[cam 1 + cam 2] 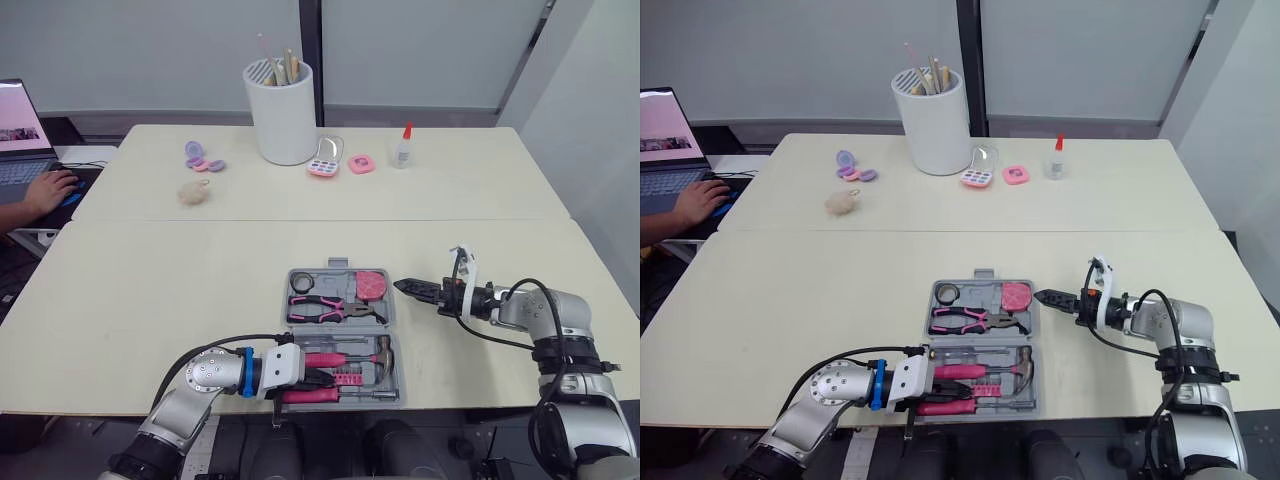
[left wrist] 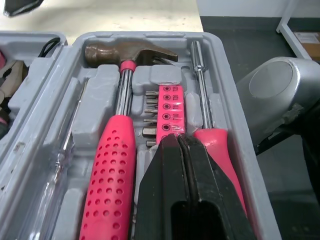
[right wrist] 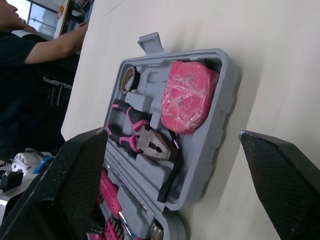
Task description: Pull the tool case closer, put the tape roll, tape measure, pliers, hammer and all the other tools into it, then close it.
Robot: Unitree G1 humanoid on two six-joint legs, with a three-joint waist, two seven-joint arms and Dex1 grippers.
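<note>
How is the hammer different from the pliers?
The hammer has one pink, dotted handle and a brownish metal head. The pliers have two pink-and-black handles. The hammer lies in the half of the case nearer the robot, and the pliers lie in the farther half. Both are partly pink, lie flat and sit in moulded slots.

The left arm bends in low, forearm pointing right, and the left gripper (image 1: 322, 378) has its black fingers (image 2: 165, 190) pressed together. The right arm is bent at the elbow, forearm pointing left, the right gripper (image 1: 403, 287) level, its fingers (image 3: 75, 170) spread wide.
</note>
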